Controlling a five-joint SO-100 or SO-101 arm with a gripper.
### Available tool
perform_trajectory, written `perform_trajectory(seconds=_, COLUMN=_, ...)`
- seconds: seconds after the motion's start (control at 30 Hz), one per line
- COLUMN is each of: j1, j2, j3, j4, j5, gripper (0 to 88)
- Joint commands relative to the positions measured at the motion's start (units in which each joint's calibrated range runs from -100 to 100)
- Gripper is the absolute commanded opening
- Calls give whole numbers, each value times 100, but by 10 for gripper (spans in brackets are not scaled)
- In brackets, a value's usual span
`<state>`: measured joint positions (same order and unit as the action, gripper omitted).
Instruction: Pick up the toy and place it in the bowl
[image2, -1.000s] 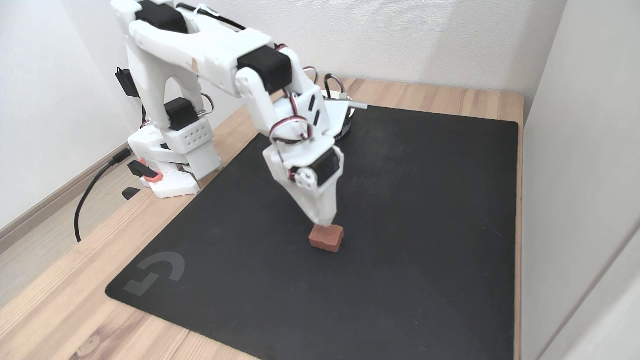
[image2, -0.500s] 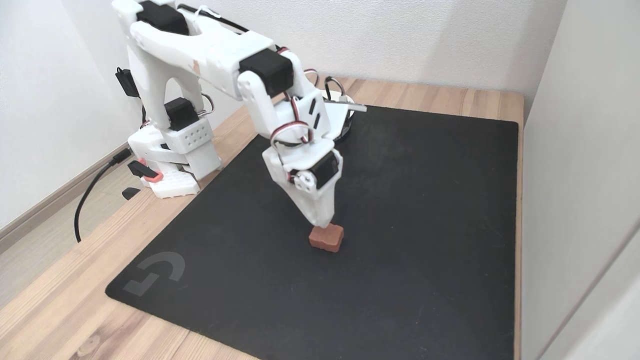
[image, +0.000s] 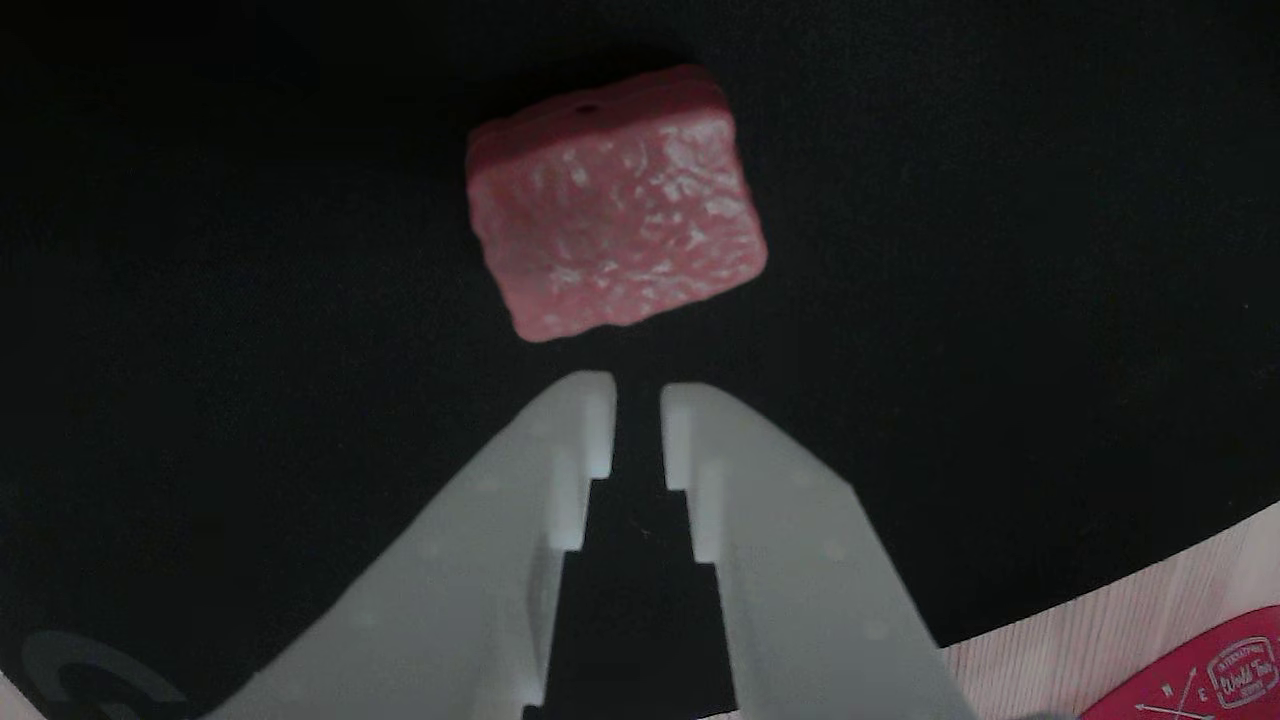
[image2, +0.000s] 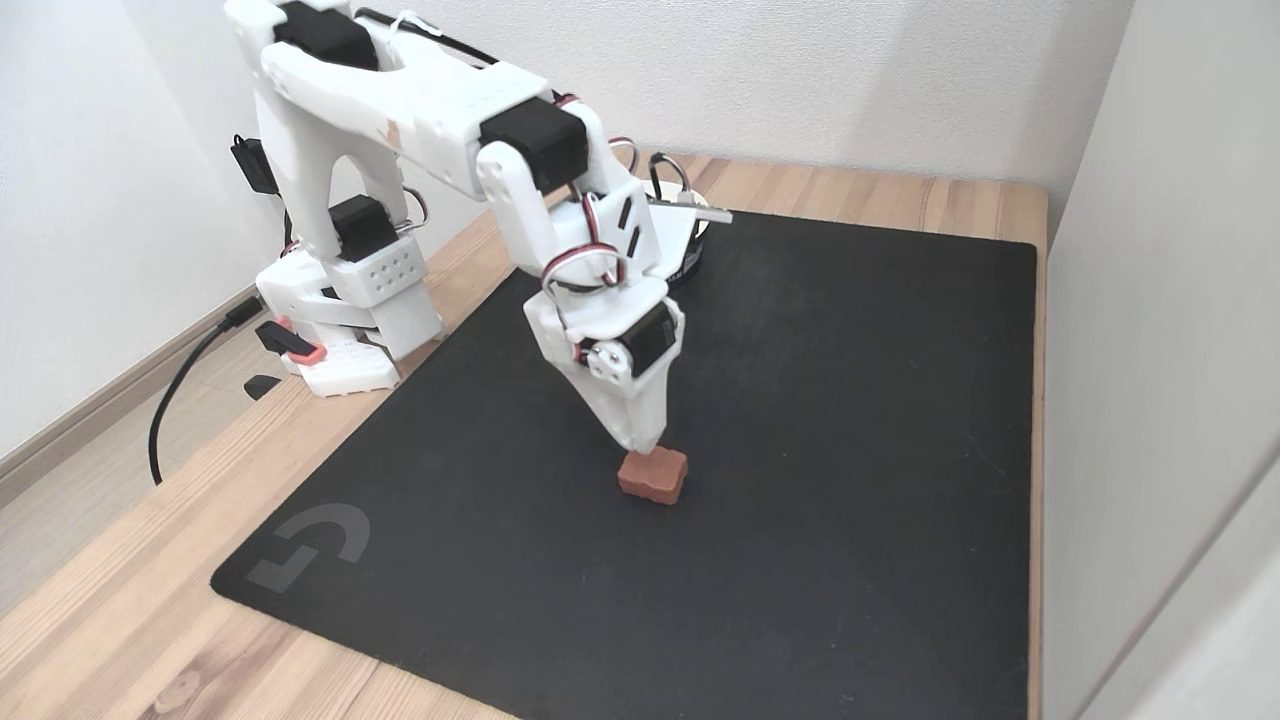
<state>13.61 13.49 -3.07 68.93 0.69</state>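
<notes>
Toy (image: 615, 205), a red-pink block with a white-speckled rough top, lies on the black mat (image: 200, 250) in the other view, just beyond the gripper (image: 637, 420), whose two white fingers stand nearly closed with a narrow gap, holding nothing. In the fixed view, the toy (image2: 653, 475) sits mid-mat, the gripper (image2: 645, 445) directly above its far edge; whether they touch is unclear.

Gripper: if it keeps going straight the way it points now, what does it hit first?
Probably the mat. The gripper points steeply down, fingers nearly closed, just short of the toy. In the fixed view its tip hangs at the toy's near edge, so depth is unclear.
</notes>
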Motion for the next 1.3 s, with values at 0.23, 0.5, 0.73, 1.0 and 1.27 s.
perform_trajectory(seconds=0.23, j1=-18, j2=-19, j3=-193, j4=25, j5=771, gripper=28)
perform_trajectory(seconds=0.5, j1=-27, j2=-19, j3=-148, j4=42, j5=1021, gripper=28)
perform_trajectory(seconds=0.73, j1=-27, j2=-19, j3=-148, j4=42, j5=1011, gripper=29)
perform_trajectory(seconds=1.0, j1=-2, j2=-11, j3=-148, j4=296, j5=494, gripper=54)
perform_trajectory(seconds=1.27, j1=-144, j2=-11, j3=-193, j4=778, j5=426, gripper=303)
